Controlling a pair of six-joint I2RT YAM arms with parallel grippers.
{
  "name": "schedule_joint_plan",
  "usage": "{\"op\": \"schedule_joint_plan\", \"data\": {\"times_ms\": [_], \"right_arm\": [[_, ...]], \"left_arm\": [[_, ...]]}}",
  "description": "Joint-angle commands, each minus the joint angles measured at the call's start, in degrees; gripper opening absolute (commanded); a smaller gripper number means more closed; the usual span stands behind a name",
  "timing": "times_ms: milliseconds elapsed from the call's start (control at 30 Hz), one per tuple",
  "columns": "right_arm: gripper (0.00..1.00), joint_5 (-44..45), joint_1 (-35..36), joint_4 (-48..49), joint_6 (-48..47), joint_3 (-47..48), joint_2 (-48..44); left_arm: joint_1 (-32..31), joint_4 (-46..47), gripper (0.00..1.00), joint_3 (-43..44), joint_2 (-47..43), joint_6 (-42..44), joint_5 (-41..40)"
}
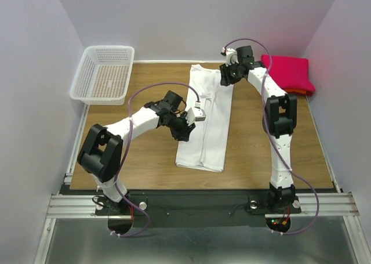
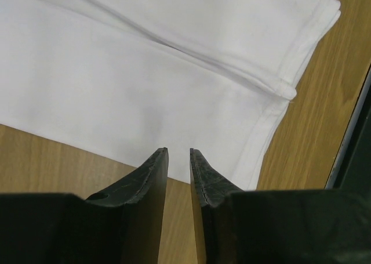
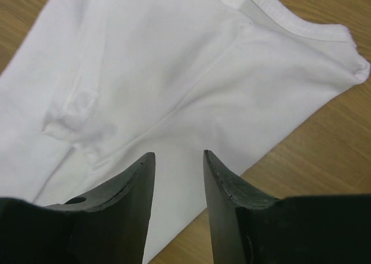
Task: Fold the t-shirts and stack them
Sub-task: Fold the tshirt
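A plain white t-shirt (image 1: 204, 137) lies folded lengthwise into a long strip in the middle of the wooden table (image 1: 255, 148). My left gripper (image 1: 186, 134) hovers at its left edge, jaws a narrow gap apart and empty; the left wrist view (image 2: 178, 151) shows the shirt's hem corner (image 2: 272, 101) just ahead. My right gripper (image 1: 225, 80) is open and empty over the shirt's far right corner; the right wrist view (image 3: 178, 154) shows the collar end (image 3: 290, 26). A folded red/pink t-shirt (image 1: 288, 71) lies at the back right on an orange-red one (image 1: 300, 91).
A white plastic lattice basket (image 1: 86, 84) stands at the table's back left corner. The table's dark front rail (image 2: 353, 142) runs close to the shirt's near end. Walls close in the table on three sides.
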Motion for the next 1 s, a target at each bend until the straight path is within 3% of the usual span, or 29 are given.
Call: {"op": "schedule_joint_plan", "data": {"times_ms": [0, 233, 700, 967], "right_arm": [[0.40, -1.2, -0.4, 3.7, 3.0, -3.9, -5.8], [0.20, -1.0, -0.3, 3.7, 3.8, -4.1, -1.1], [0.16, -2.5, 1.3, 3.9, 3.1, 7.7, 11.4], [0.15, 4.4, 1.6, 4.3, 5.2, 17.0, 18.3]], "left_arm": [[0.0, 1.9, 0.34, 0.7, 1.1, 1.5, -0.9], [0.0, 5.8, 0.34, -1.4, 5.3, 2.2, -6.7], [-3.0, 6.9, 0.33, -6.4, 7.7, -3.2, -3.1], [-1.4, 5.9, 0.32, -6.4, 9.5, -4.3, -6.2]]}}
